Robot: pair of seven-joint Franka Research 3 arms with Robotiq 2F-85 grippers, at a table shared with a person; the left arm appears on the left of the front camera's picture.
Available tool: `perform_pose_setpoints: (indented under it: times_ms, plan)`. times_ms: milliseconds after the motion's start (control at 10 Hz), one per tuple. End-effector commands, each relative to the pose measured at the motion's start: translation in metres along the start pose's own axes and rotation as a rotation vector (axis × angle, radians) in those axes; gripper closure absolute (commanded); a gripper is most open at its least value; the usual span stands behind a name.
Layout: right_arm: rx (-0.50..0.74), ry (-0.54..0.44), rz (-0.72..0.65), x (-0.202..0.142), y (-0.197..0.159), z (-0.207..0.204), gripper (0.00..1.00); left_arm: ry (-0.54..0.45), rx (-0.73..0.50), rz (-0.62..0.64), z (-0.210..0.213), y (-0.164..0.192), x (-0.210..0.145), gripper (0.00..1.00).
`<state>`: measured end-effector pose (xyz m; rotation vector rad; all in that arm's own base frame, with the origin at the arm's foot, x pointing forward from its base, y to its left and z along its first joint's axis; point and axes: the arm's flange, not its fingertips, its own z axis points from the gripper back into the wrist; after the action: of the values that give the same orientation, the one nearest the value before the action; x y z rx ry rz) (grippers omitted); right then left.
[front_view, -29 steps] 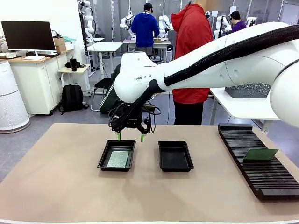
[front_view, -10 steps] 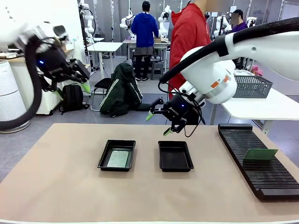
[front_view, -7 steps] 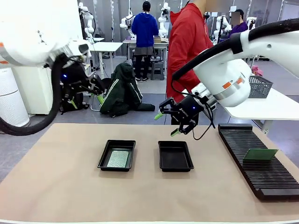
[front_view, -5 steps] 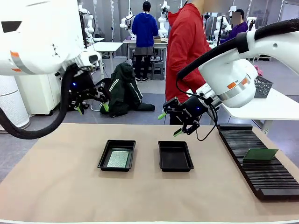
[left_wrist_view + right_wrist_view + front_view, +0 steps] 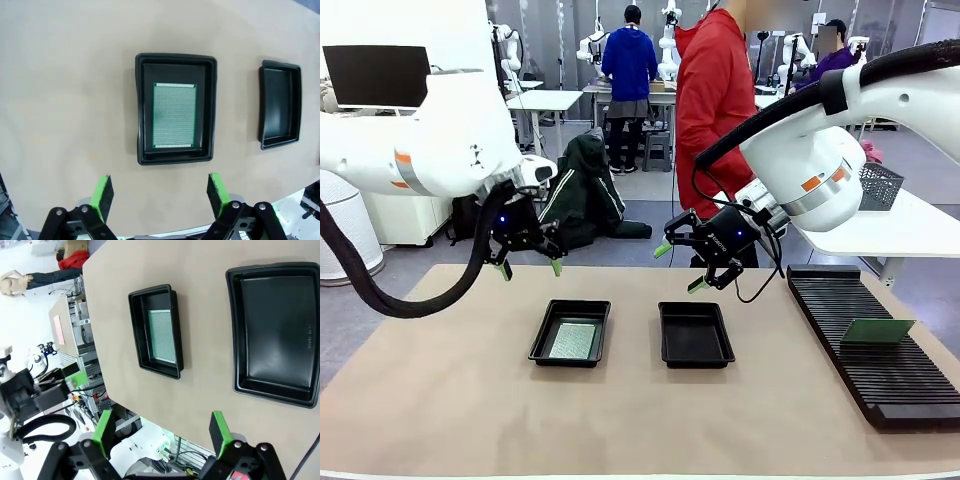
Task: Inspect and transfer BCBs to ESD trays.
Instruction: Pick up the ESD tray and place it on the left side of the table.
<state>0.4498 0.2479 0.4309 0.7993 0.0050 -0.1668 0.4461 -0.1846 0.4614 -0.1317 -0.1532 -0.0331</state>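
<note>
Both my pincers gape wide, holding nothing: left gripper mid-left, right gripper at centre, each hanging clear above the table. 1 BCB lies flat inside the left tray; open tabletop rings it and the right tray.

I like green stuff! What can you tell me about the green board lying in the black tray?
The green board is a thin, flat rectangle covered in a fine grid of tiny dots, with a darker green edge. It looks like stiff circuit-board material with no parts on it. It lies flat on the floor of the left black tray. It is a bit smaller than that floor, so black shows all round. Only the tray touches it.
</note>
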Motion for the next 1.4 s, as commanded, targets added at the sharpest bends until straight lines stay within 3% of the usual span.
perform_pose_setpoints:
  times_ms: [0,700,1300]
  plan:
    - [-0.010,-0.001,-0.009,0.003,0.003,-0.001,0.00,0.021,0.042,0.006,-0.020,-0.006,0.007,0.00]
    - [-0.010,-0.001,-0.009,0.003,0.003,-0.001,0.00,0.108,0.076,-0.026,-0.092,-0.001,0.028,0.00]
    - [-0.010,-0.001,-0.009,0.003,0.003,-0.001,0.00,0.112,0.084,-0.037,-0.132,0.012,0.043,0.00]
